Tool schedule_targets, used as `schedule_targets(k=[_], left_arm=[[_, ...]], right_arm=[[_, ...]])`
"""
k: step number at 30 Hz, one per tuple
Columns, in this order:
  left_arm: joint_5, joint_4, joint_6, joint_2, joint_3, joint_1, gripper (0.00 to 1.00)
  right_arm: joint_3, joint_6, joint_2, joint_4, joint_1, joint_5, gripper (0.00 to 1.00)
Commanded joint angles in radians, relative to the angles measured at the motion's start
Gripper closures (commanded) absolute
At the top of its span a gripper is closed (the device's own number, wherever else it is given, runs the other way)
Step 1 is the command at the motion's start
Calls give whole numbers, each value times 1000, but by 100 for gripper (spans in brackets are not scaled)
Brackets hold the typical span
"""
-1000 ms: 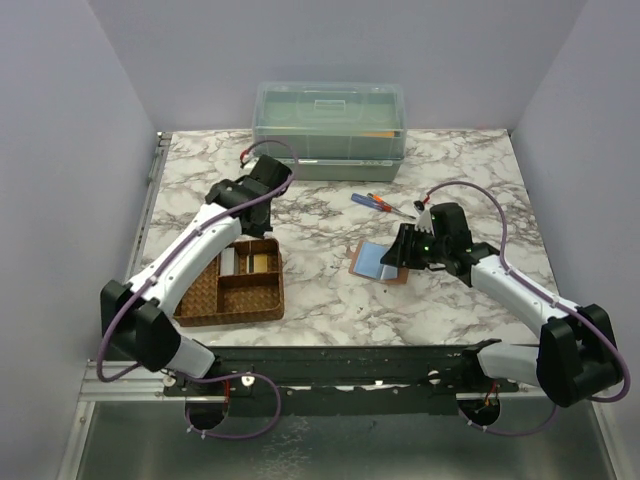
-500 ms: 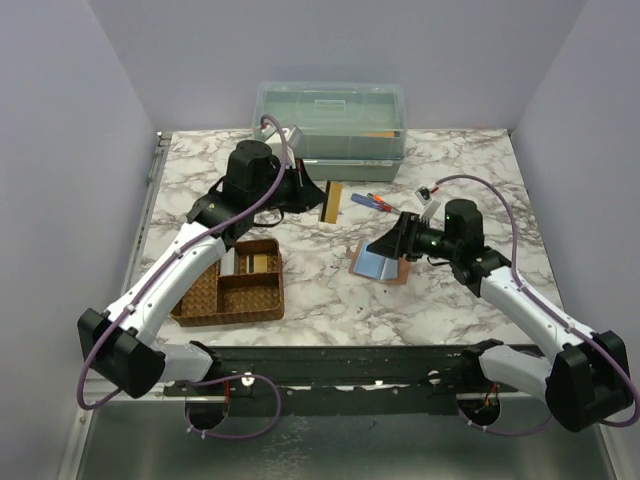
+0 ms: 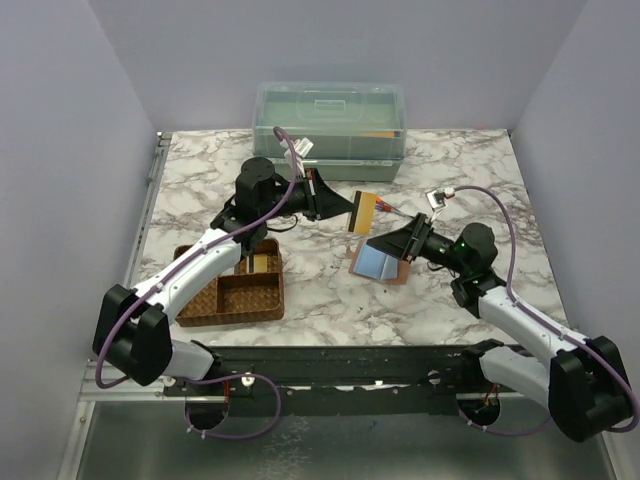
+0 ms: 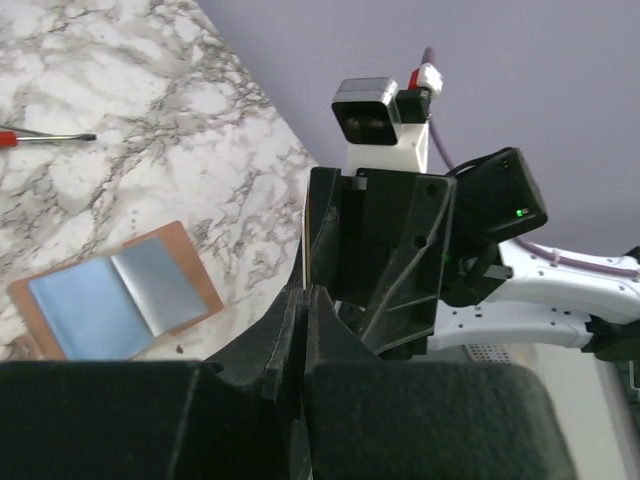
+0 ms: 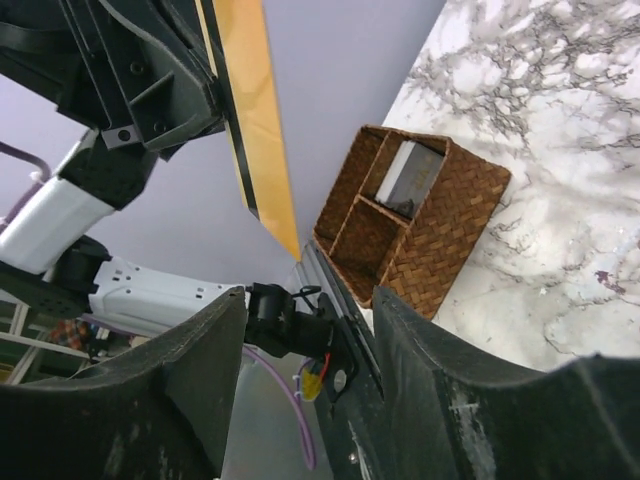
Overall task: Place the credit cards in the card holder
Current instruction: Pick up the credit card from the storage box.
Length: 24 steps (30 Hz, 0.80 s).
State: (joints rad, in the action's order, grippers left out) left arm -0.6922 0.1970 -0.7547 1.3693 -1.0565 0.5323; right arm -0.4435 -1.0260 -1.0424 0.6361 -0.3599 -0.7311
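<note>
Marble-patterned table (image 3: pixel 330 300), lilac walls: at far left a woven tray (image 3: pixel 225 308) holds a silver-grey card (image 5: pixel 410 172) in one of its compartments. Right of it, the left gripper (image 3: pixel 345 207) is clamped tight on the tan-gold card (image 3: pixel 362 212), pinching it by one end and holding it in the air, well clear of the tabletop. Below and just right of that card, the card holder (image 4: pixel 186 236) lies open and flat, light blue sleeves (image 4: pixel 85 315) in both halves. Farther right, the right gripper (image 3: pixel 388 246) faces the raised card with its jaws apart and nothing between them. The gold card stands ahead of those fingers (image 5: pixel 190 370), apart from them and not yet in the gap.

The risk appears to lie in a mid-air pass. Should the left fingers let go before the right pair closes, the thin card would likely drop or skid across the marble. A skewed bite on so slim an edge could also twist it. The holder lies loose, so a low pass of either arm might nudge it or flip it shut.
</note>
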Motion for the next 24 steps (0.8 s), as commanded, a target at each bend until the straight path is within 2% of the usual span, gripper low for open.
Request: schedule_targets(k=[1,11,17,21,24], left_arm=[[-63,219,-122,15,46,0,100],[-83,329,-210,28,111,1,100],[-72,358,-237,11,146,9,100],[-59,364,-240,14,158,20,100],[-59,367,-247,29,156,27,100]], right_arm=[[44,-87,7,202,-4,26,45],[74,-150,-19,345,-4,75,56],[51,-169,-71,367,-4,73,63],[53,-195,-93,408,-4,58,75],[61,-195,-85,403,-4,68,90]])
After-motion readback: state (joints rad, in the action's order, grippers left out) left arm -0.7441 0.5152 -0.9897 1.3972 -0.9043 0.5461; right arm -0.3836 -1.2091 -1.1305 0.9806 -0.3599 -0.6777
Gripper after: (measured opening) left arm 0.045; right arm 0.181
